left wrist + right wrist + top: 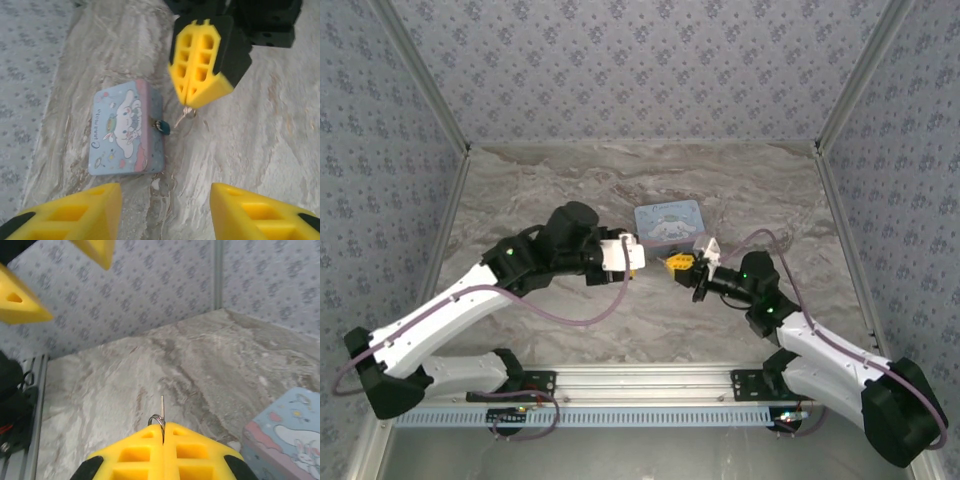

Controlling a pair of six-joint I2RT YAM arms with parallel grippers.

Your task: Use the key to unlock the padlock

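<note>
Grey marbled tabletop (570,190), patterned blue-grey walls (640,60) on three sides, metal rail (650,380) at near edge

Tin (127,127) blocks the padlock (162,127) on one side; table (260,140) elsewhere open.

We see the padlock (163,127), tiny and dark with a bluish bit, against the side of the light-blue cartoon tin (125,131). The key (162,406), a thin metal blade on a wire ring, juts from the right gripper (164,431), pinched there well above the padlock.
</note>
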